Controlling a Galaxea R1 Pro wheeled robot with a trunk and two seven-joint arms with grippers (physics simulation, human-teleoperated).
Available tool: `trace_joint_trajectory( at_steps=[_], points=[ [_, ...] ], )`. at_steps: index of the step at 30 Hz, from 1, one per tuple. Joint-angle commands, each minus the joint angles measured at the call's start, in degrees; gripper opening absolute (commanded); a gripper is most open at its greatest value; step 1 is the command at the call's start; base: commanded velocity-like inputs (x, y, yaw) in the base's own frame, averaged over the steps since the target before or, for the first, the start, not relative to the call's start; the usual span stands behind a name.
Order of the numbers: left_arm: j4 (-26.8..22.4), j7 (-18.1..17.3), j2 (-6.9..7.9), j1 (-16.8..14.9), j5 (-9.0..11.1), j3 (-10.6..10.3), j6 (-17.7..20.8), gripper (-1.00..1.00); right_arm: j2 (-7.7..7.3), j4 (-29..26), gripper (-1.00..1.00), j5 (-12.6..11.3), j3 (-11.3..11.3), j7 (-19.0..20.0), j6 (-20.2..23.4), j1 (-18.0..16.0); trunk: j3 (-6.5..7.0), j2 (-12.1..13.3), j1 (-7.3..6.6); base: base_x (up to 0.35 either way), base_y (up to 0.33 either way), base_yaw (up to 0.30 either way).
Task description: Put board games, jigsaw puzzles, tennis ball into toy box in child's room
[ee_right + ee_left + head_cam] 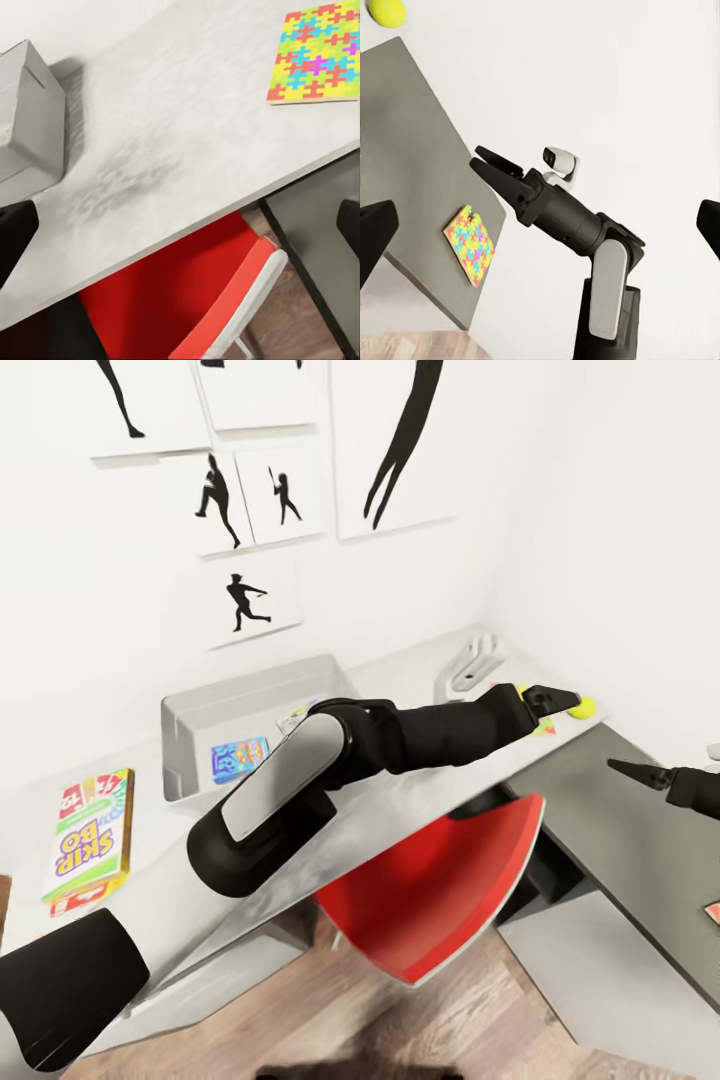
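Grey-walled toy box (190, 730) at the back edge of the table (400, 800), against the wall, with the small blue board game (238, 758) already inside and another colourful flat piece beside it, too hidden by the arm to name. Partly done, then, by the look of it.

Left to do here: the green-white game (90, 838) with red ends, flat on the table just beside the box; one puzzle (543, 726) near the far right end; the tennis ball (585, 708) at that same corner, close to the edge.

Left pincer (556, 699) stretched across the table, spread and empty, above the puzzle with its tip just beside the ball. Probably going for one of the two. Right pincer (625, 769) also spread, gripping nothing, hovering over the dark cabinet (600, 830).

Around: red chair (430, 900) tucked under the table, a small white device (473, 663) near the wall left of the ball, silhouette prints (240, 600) above.

In the way: little, though a careless touch could roll the ball off the corner.
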Motion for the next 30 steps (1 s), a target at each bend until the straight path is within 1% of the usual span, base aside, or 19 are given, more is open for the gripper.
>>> trace_joint_trajectory(
  at_steps=[1,3,7,9,10,12,15,17,20,21,23,24,26,28,30],
  points=[
    [0.0,0.4,0.08,-0.1,0.3,0.1,0.1,1.0,-0.05,0.0,1.0,0.2,-0.1,0.4,0.3,-0.1,0.0,-0.1,0.01,-0.286,0.165,0.0],
    [0.0,0.3,0.55,0.0,0.4,0.3,0.4,1.0,-0.08,0.0,1.0,0.2,-0.1,0.4,0.3,-0.1,0.19,-0.1,0.01,-0.286,0.194,0.0],
    [0.0,0.3,0.79,0.0,0.4,0.3,0.5,1.0,-0.09,0.0,1.0,0.2,-0.1,0.4,0.3,-0.1,0.56,-0.1,0.01,-0.277,0.201,0.0],
    [0.0,0.3,1.3,0.1,0.4,0.3,0.6,1.0,-0.1,0.0,1.0,0.2,-0.1,0.4,0.3,-0.1,0.75,-0.1,0.01,-0.159,0.121,0.0],
    [0.0,0.3,1.84,0.4,0.4,0.5,1.0,1.0,-0.1,0.0,1.0,0.2,-0.1,0.4,0.2,-0.1,0.84,-0.1,0.01,-0.09,0.069,0.0],
    [0.0,0.2,2.45,0.9,0.3,0.6,1.8,1.0,-0.12,0.0,1.0,0.2,-0.1,0.4,0.2,-0.1,1.03,-0.1,0.01,-0.065,0.049,0.0],
    [0.0,0.1,3.09,1.8,0.4,1.1,2.9,1.0,-0.15,0.0,1.0,0.2,-0.1,0.5,0.2,-0.1,1.31,-0.1,0.01,-0.038,0.029,0.0],
    [0.0,0.0,3.45,2.6,0.4,2.4,3.6,1.0,-0.17,0.0,1.0,0.2,-0.1,0.2,-0.1,-0.1,1.5,-0.1,0.01,-0.019,0.015,0.0],
    [0.0,-0.1,3.7,3.8,0.5,3.6,5.0,1.0,-0.07,0.0,1.0,0.4,-0.1,-0.7,-0.2,-0.1,1.78,-0.1,0.01,-0.01,0.007,0.0],
    [0.0,-0.2,3.79,4.9,0.5,5.0,6.7,1.0,0.09,0.0,1.0,0.5,0.0,-1.9,-0.3,-0.1,1.87,-0.1,0.01,-0.005,0.004,0.0],
    [0.0,-0.2,3.82,6.3,0.5,6.9,8.8,1.0,0.23,0.0,1.0,0.7,0.0,-3.3,-0.3,-0.1,2.06,-0.1,0.01,-0.004,0.003,0.0],
    [0.0,-0.3,3.86,7.5,0.5,8.8,11.0,1.0,0.38,0.0,1.0,0.9,0.1,-4.9,-0.3,-0.1,2.16,-0.1,0.01,-0.002,0.002,0.0],
    [0.0,-0.3,3.88,8.7,0.5,10.5,12.9,1.0,0.57,0.0,1.0,1.0,0.3,-6.6,-0.3,-0.1,2.34,-0.1,0.01,-0.001,0.001,0.0],
    [0.0,-0.3,3.88,9.6,0.5,11.8,14.2,1.0,0.71,0.0,1.0,1.1,1.5,-8.4,-0.3,-0.1,2.53,-0.1,0.01,-0.001,0.0,0.0],
    [0.0,-0.3,3.91,10.2,0.5,12.8,15.1,1.0,0.78,0.0,1.0,1.1,3.2,-10.5,-0.3,-0.1,2.72,-0.1,0.01,0.0,0.0,0.0]
  ],
)
